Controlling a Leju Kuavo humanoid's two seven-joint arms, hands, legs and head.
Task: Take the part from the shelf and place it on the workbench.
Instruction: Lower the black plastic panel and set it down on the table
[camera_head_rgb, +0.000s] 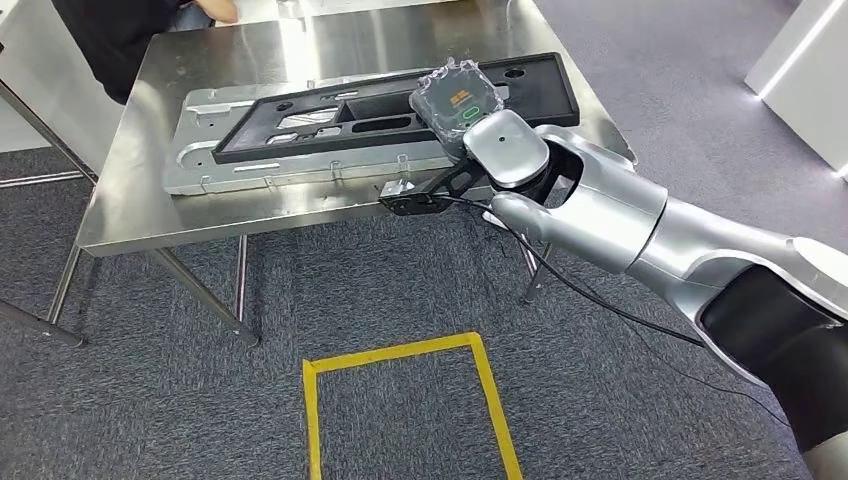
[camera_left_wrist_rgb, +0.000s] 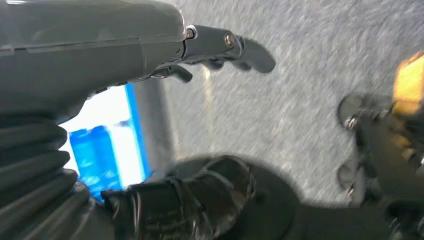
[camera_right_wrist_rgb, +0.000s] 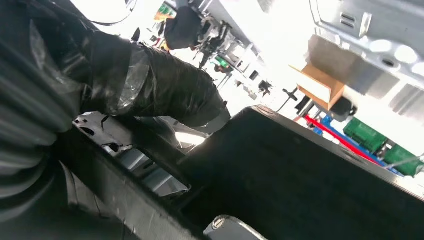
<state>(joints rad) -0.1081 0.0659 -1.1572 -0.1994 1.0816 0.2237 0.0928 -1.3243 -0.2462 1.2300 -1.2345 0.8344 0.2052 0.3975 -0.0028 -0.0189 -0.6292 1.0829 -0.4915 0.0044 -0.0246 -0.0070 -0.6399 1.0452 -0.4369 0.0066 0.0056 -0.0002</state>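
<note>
The back of my right hand, a grey squarish piece in clear plastic with a green and orange label, is tilted above the right end of a black frame. My right hand reaches over the steel workbench and holds the black frame at its near edge; the silver hand cover hides the fingers. In the right wrist view the taped thumb lies over the black frame. My left hand hangs over the grey carpet, fingers stretched out with nothing in them.
The black frame lies on a long silver plate across the workbench. A person in dark clothes stands at the table's far left. A yellow tape square marks the carpet in front. A white unit stands at the right.
</note>
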